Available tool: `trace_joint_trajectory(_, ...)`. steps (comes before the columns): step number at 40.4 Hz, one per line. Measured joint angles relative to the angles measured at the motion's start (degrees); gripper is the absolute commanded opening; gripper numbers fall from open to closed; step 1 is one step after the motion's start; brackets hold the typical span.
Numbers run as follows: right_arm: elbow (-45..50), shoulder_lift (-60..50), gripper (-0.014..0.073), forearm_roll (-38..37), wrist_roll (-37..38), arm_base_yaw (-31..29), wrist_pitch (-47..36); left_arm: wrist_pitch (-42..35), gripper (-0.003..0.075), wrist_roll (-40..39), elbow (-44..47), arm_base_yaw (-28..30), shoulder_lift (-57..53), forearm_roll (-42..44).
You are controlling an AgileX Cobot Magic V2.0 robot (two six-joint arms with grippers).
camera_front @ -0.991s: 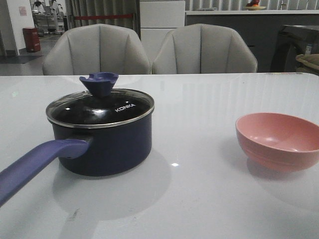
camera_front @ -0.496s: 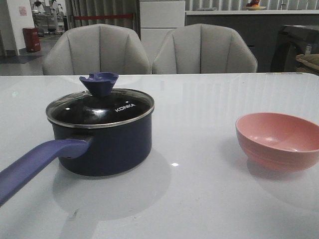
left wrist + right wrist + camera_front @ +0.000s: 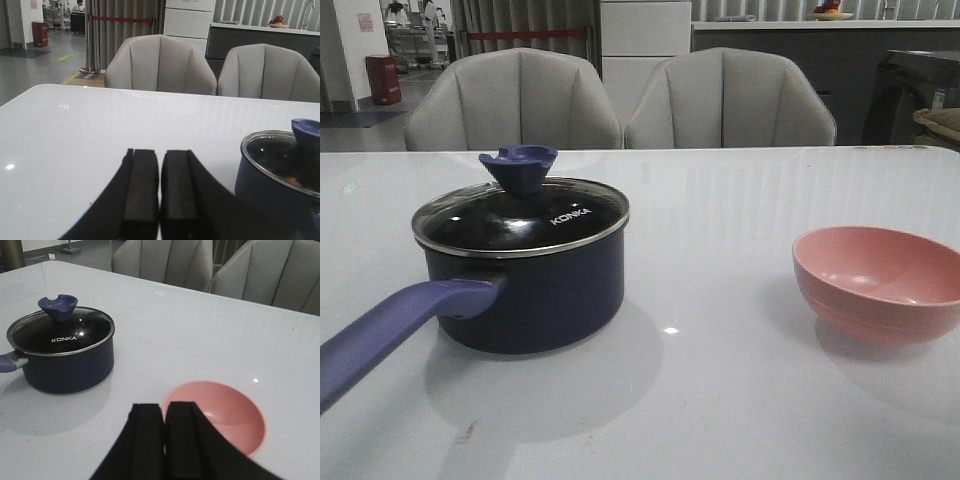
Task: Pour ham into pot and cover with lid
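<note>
Navy-blue enamel fills the left of my front view: the pot (image 3: 525,290) stands on the white table (image 3: 720,400), its long periwinkle handle (image 3: 390,335) running toward me and off the near left edge. I see the lid (image 3: 520,218) seated flat on the pot's rim, steel band all round, the white KONKA lettering facing me and the blue flared knob (image 3: 519,167) upright at its middle. Through the glass in the left wrist view I can make out a few small orange pieces, the ham (image 3: 291,181), lying inside the pot under the lid. In that same view my left hand (image 3: 160,195) hangs over bare table beside the pot, its two black fingers pressed together with nothing between them. Moving right, well apart from the pot, I find the pink bowl (image 3: 878,282) sitting upright on the table, and I see only its smooth inner surface. My right hand (image 3: 164,440) hovers near the bowl's rim in the right wrist view, its fingers likewise closed against each other and gripping nothing. Beyond the far table edge I see two grey padded chairs (image 3: 515,100) side by side.
</note>
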Motion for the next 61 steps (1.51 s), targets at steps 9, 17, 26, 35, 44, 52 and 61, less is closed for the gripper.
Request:
trace_joint_trajectory(9, 0.00, 0.00, 0.0150, 0.00, 0.00, 0.00, 0.00, 0.00, 0.0122, 0.00, 0.00, 0.00, 0.00, 0.00)
trace_joint_trajectory(17, 0.00, 0.00, 0.0150, 0.00, 0.00, 0.00, 0.00, 0.00, 0.0122, 0.00, 0.00, 0.00, 0.00, 0.00)
trace_joint_trajectory(26, 0.00, 0.00, 0.0150, 0.00, 0.00, 0.00, 0.00, 0.00, 0.0122, 0.00, 0.00, 0.00, 0.00, 0.04)
trace_joint_trajectory(35, 0.00, 0.00, 0.0150, 0.00, 0.00, 0.00, 0.00, 0.00, 0.0122, 0.00, 0.00, 0.00, 0.00, 0.04)
trace_joint_trajectory(44, 1.79, -0.61, 0.0150, -1.37, 0.00, -1.26, -0.12, -0.09, 0.0122, 0.00, 0.00, 0.00, 0.00, 0.04)
trace_joint_trajectory(52, 5.47, -6.58, 0.0150, -1.92, 0.00, -9.45, -3.22, -0.09, 0.0122, 0.00, 0.00, 0.00, 0.00, 0.04)
trace_joint_trajectory(61, 11.10, -16.39, 0.0150, -3.71, 1.48, -18.34, -3.51, -0.09, 0.0122, 0.00, 0.00, 0.00, 0.00, 0.04)
